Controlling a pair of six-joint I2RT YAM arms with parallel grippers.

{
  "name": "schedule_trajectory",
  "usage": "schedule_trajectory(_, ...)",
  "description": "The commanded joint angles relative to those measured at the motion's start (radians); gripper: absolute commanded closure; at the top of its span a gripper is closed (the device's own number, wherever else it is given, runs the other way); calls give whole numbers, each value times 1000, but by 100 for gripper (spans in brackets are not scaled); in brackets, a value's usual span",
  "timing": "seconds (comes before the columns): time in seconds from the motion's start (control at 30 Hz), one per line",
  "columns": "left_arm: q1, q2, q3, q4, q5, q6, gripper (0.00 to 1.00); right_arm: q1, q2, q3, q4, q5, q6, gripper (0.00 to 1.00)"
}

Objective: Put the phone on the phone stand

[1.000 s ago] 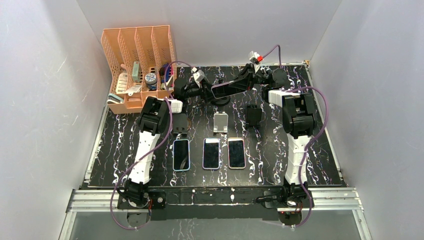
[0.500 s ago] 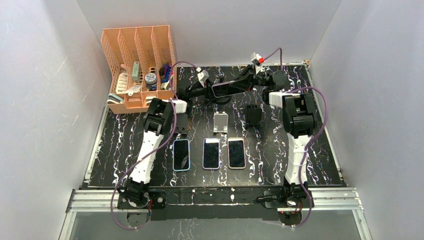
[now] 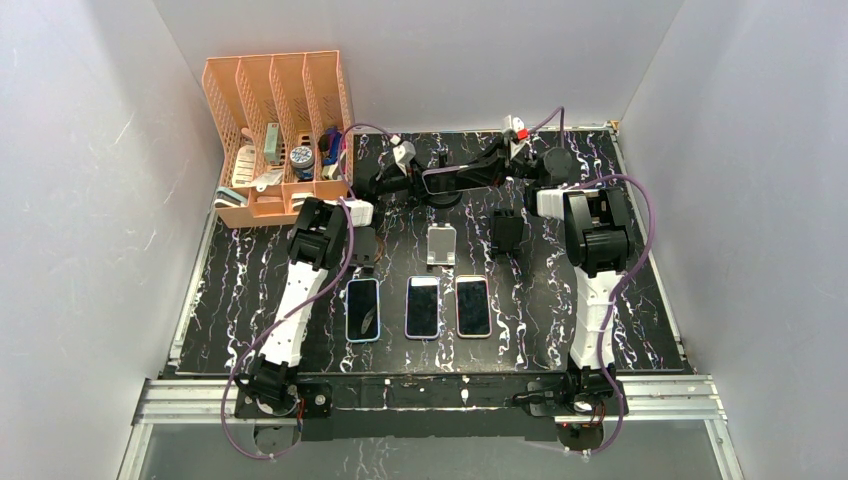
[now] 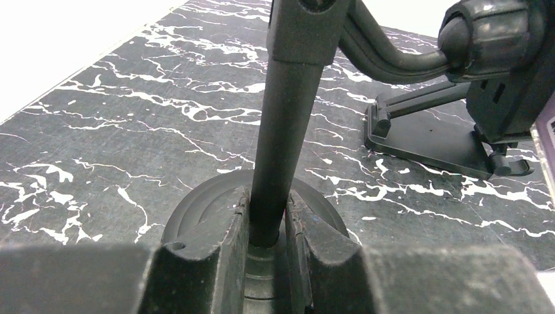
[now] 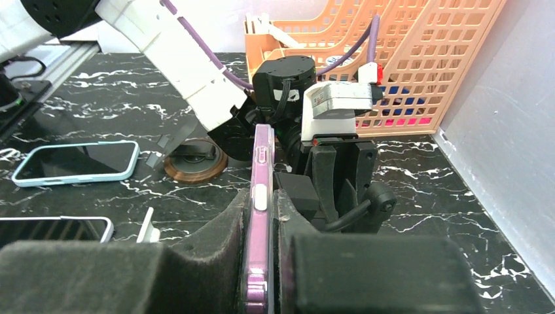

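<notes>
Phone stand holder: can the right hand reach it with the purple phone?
Probably yes. The holder sits just beyond the purple phone in the right hand, nothing between them, and the left hand grips the stand's pole to steady it.

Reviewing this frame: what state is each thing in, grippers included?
Left gripper: shut on the stand post, just above its round base.
Right gripper: shut on the purple phone, held on edge.
Stand cradle: right beside the purple phone; seated or not, cannot tell.
Row of three phones: flat on the table, screens up.
Silver stand: upright, empty.
Orange organizer: upright, items inside.
</notes>
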Motion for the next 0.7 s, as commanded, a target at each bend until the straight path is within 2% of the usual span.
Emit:
schedule_trajectory(0.0, -5, 36, 16, -13, 115, -15, 100, -10, -11, -39, 300, 68, -203, 99)
schedule_trajectory(0.17, 2, 40, 16, -2, 135, -39, 100, -12, -4, -51, 301, 54, -241, 99)
schedule_trajectory(0.67, 9, 46, 16, 101, 136, -147, 100, -12, 76, -42, 301, 12, -195, 99)
